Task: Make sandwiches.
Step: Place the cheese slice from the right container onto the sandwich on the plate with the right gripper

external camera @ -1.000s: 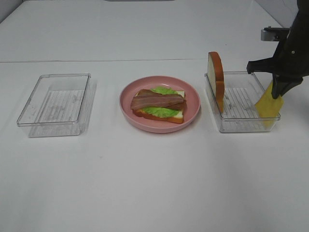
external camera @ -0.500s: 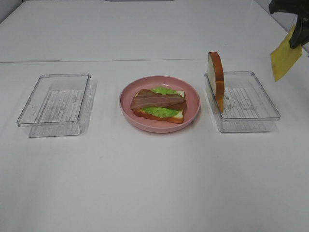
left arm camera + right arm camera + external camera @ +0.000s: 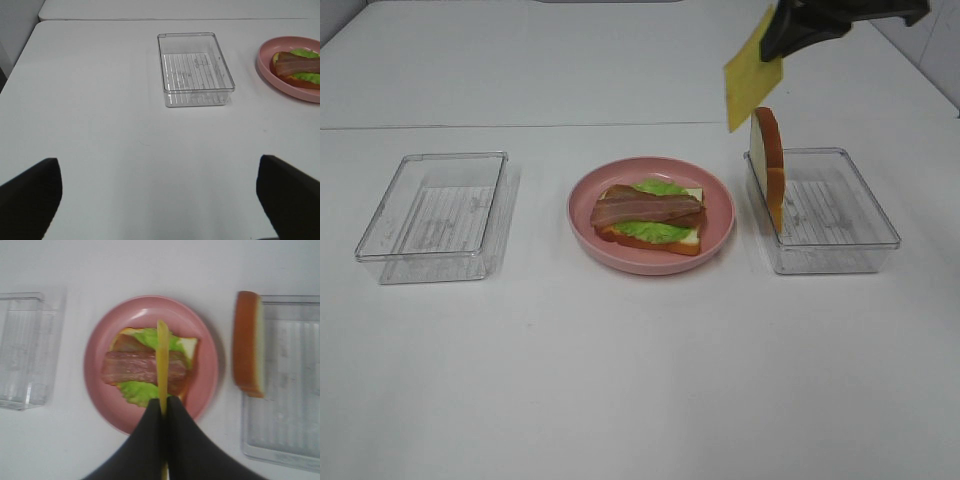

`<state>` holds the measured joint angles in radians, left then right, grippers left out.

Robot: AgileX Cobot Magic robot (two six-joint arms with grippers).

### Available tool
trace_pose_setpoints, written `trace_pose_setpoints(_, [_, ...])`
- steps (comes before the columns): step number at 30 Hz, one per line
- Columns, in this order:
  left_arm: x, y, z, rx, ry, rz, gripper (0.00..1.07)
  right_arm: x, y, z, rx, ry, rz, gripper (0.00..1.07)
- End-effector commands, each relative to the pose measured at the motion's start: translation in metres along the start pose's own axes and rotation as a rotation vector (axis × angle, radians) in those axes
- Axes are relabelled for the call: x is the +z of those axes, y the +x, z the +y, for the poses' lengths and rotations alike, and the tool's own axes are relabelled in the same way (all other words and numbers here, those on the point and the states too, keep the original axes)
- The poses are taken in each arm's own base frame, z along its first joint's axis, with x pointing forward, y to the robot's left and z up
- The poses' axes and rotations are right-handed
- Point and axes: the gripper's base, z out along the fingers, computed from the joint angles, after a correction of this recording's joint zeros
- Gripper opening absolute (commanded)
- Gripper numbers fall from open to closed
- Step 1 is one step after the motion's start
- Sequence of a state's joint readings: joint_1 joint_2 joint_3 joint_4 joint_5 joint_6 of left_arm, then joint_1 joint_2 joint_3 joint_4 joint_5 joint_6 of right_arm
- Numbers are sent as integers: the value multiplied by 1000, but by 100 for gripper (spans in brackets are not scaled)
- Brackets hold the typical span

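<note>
Cheese slice hangs pinched in right jaws (well above the table); left jaws spread.

No text, label, brand, number or sign can be read in any view. The pink plate, the left clear plastic tray, the right clear plastic tray and the white table show only plain, unmarked surfaces.
</note>
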<state>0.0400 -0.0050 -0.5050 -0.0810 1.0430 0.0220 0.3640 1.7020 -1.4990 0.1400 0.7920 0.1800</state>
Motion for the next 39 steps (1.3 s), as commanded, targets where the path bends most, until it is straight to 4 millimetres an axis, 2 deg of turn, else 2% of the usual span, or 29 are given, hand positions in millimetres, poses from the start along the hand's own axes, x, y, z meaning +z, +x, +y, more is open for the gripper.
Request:
trace_pose_setpoints(1, [-2,2,0,-10,7,-25,98,26,4,32,-19,-90,-21,0])
trace_pose_setpoints(3, [-2,2,0,-10,7,-25,98,33,5,39,-30,-106,-20,0])
trace_pose_setpoints(4, [-2,2,0,-10,7,-25,98,48,8,48,-33,-123,-2,0])
trace_pose_setpoints(7, [-2,2,0,-10,7,-25,98,56,9,52,-35,-128,10,0])
trace_pose_setpoints(8, [-2,2,0,-10,7,-25,98,71,9,59,-42,-132,35,0])
trace_pose_setpoints(10, [-2,2,0,-10,7,-25,98,78,9,62,-47,-134,48,0])
trace_pose_setpoints(11, [-2,2,0,-10,7,-25,98,90,7,67,-46,-140,64,0])
trace_pose_setpoints(12, [-2,2,0,-10,7,-25,98,90,7,67,-46,-140,64,0])
trace_pose_setpoints(14, [-2,2,0,-10,7,-25,98,116,6,70,-49,-134,92,0])
trace_pose_setpoints(15, [-2,2,0,-10,7,-25,98,116,6,70,-49,-134,92,0])
trace_pose_setpoints(17, [-2,2,0,-9,7,-25,98,133,6,69,-46,-126,114,0])
trace_pose_setpoints(19, [-2,2,0,-9,7,-25,98,137,6,69,-46,-123,121,0])
trace_pose_setpoints(20, [-2,2,0,-9,7,-25,98,146,8,68,-38,-117,136,0])
trace_pose_setpoints(29, [-2,2,0,-9,7,-25,98,170,18,62,-40,-88,193,0])
trace_pose_setpoints(39, [-2,2,0,-9,7,-25,98,173,18,52,-79,17,187,0])
